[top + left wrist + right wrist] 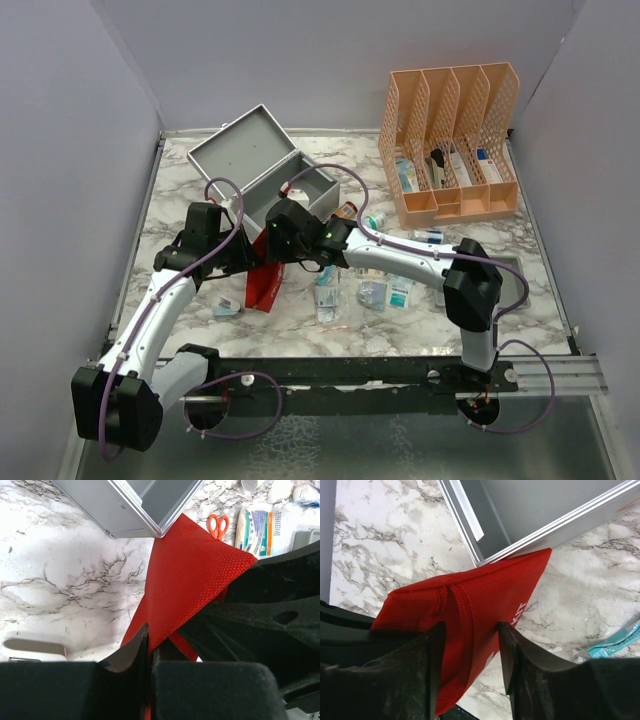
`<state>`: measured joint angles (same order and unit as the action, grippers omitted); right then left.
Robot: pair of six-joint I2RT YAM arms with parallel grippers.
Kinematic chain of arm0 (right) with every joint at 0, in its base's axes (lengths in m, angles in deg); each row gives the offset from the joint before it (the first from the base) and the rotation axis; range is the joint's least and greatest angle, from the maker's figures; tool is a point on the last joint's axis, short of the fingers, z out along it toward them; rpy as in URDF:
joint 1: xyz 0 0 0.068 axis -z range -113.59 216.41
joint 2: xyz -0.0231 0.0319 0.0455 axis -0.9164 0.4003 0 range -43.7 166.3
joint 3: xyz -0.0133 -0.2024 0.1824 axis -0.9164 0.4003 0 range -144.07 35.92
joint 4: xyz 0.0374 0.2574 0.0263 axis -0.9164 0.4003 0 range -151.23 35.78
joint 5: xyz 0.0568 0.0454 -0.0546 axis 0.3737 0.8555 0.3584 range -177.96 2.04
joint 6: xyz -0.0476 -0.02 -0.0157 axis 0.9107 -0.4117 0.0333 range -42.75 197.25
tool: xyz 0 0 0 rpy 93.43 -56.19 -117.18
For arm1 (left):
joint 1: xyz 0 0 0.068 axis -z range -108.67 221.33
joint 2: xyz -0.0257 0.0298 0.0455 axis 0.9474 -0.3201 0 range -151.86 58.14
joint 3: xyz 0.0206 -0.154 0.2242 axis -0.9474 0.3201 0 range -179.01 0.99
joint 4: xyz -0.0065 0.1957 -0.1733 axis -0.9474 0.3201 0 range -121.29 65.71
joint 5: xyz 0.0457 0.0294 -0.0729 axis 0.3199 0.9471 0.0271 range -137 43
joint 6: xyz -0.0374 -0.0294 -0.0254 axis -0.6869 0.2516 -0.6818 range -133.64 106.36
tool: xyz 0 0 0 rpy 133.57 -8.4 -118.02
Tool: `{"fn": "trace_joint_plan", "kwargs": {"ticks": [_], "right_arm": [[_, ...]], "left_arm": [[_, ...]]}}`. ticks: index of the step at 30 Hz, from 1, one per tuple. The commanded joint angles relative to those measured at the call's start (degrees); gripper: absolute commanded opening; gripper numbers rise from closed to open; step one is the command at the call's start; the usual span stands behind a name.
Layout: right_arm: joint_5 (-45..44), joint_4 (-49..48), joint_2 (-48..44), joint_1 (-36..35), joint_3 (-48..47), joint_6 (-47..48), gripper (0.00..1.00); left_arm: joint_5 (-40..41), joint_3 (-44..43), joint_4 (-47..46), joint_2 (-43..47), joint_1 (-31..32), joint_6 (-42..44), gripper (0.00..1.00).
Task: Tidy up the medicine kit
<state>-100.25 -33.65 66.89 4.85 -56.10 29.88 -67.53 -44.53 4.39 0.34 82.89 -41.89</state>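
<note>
White-and-grey marble table [150, 215], walled in on three sides. Orange mesh file organizer [455, 110] at back right, upright, with boxes and tubes in its slots. The medicine kit, a grey metal rectangular box [262, 170], sits back centre-left with its lid open and tilted back to the left; the inside isn't clearly visible.

Both arms reach in and meet just in front of the kit. Left gripper [149, 647]: jaws almost fully together, pinching an edge of the red woven fabric pouch [190, 575]. Right gripper [470, 640]: jaws part-way apart, the pouch's width sitting between them and the fingers [432, 650] still closing, so it's not clamped yet. The pouch hangs between the two grippers, its far corner right at the kit's near corner; can't tell if it touches. White lettering on the pouch in the right wrist view, unreadable.

Loose medicine packets and blister packs [372, 290] lie on the table to the right of the pouch, under the right arm. A small grey-white case [35, 647] lies left of the pouch. Orange-handled scissors [218, 526] lie beside a white-and-blue packet.
</note>
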Motion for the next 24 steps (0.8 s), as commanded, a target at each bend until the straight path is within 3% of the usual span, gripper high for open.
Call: {"fn": "trace_joint_plan", "kwargs": {"ticks": [1, 6, 8, 10, 14, 16, 21, 24], "right_arm": [[-3.13, 1.81, -0.63, -0.87, 0.01, -1.89, 0.43], [-5.36, 2.31, -3.88, -0.93, 4.86, -2.6, 0.22], [-5.9, 2.4, -5.09, -0.92, 6.69, -2.87, 0.18], [-6.47, 2.21, -6.17, -0.92, 8.33, -3.74, 0.16], [-6.15, 1.13, -7.45, -0.89, 10.16, -4.05, 0.14], [-5.95, 0.84, -7.51, -0.93, 10.11, -4.15, 0.14], [-5.57, 0.65, -6.83, -0.86, 9.89, -4.05, 0.14], [-5.63, 0.73, -6.36, -0.88, 9.93, -4.15, 0.14]], "left_arm": [[-0.68, 0.16, -0.02, -0.12, 0.31, 0.57, 0.0], [-0.43, 0.15, -0.04, -0.36, 0.31, 0.74, 0.01], [-0.44, 0.07, -0.08, -0.53, 0.27, 1.04, 0.03], [-0.58, -0.14, -0.06, -1.07, 0.27, 1.29, 0.1], [-2.36, -0.03, -0.06, -1.82, 0.31, 1.79, 0.33], [-2.95, 0.48, -0.08, -1.31, 0.31, 1.87, 0.38], [-4.26, 1.78, 0.02, 0.05, 0.27, 1.22, 0.4], [-4.75, 2.39, 0.17, 0.5, 0.26, 1.17, 0.36]]}}
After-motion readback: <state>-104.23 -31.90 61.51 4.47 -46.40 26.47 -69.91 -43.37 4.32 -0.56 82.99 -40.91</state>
